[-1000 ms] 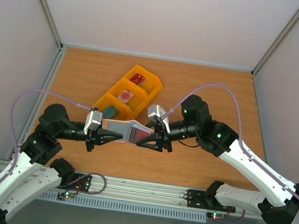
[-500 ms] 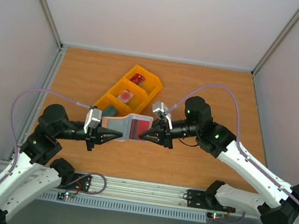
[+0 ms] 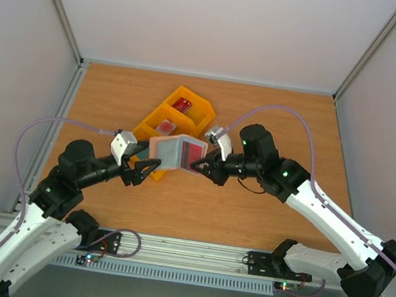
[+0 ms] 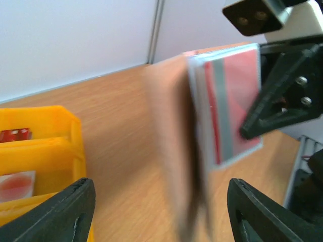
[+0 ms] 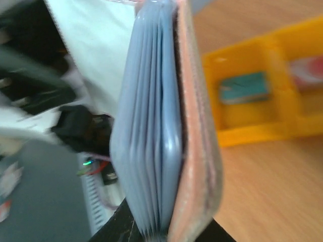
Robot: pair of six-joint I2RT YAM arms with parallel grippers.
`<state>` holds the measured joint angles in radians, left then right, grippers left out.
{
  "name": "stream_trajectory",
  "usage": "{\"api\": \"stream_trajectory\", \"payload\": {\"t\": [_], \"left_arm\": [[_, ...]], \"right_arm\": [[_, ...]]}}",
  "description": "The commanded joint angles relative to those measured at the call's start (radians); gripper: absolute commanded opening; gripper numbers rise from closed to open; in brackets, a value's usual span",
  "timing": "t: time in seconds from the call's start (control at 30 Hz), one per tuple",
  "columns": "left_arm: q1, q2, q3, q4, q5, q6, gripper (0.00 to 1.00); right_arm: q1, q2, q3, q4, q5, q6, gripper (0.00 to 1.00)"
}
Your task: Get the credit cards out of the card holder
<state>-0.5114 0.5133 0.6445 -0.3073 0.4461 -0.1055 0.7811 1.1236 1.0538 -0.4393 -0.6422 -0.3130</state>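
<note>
Left tool (image 3: 145,168) back (spread wide) — off card holder (image 3: 172,151)

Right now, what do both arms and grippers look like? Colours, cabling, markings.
They match. The left arm and right arm have white links and black joint housings with small green lights. A lilac cable loops along each arm to the wrist, which carries a pale grey camera block. The left gripper and right gripper have black wedge-shaped fingers. No markings are legible.

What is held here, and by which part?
The right gripper pinches the card holder by its right panel's edge; the left gripper is open, holding nothing.
</note>
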Motion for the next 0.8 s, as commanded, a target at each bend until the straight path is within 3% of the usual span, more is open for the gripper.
{"api": "stream_trajectory", "payload": {"t": [0.0, 0.17, 0.3, 0.37, 0.47, 0.77], "left_arm": [[0.009, -0.034, -0.004, -0.005, -0.063, 0.095, 0.72], [0.010, -0.038, 0.001, 0.054, 0.177, 0.082, 0.65], [0.008, -0.004, -0.034, 0.198, 0.387, -0.071, 0.61], [0.007, 0.030, -0.066, 0.287, 0.382, -0.235, 0.58], [0.007, 0.061, -0.092, 0.330, 0.318, -0.340, 0.52], [0.011, 0.034, -0.077, 0.166, 0.208, -0.293, 0.45]], "right_arm": [[-0.013, 0.085, 0.142, -0.260, 0.456, 0.171, 0.01], [0.041, 0.222, 0.275, -0.423, 0.718, 0.252, 0.01], [0.138, 0.299, 0.354, -0.405, 0.726, 0.191, 0.01], [0.199, 0.312, 0.374, -0.358, 0.690, 0.125, 0.01], [0.241, 0.290, 0.349, -0.246, 0.576, 0.055, 0.01], [0.242, 0.178, 0.216, -0.054, 0.260, -0.021, 0.01]]}}
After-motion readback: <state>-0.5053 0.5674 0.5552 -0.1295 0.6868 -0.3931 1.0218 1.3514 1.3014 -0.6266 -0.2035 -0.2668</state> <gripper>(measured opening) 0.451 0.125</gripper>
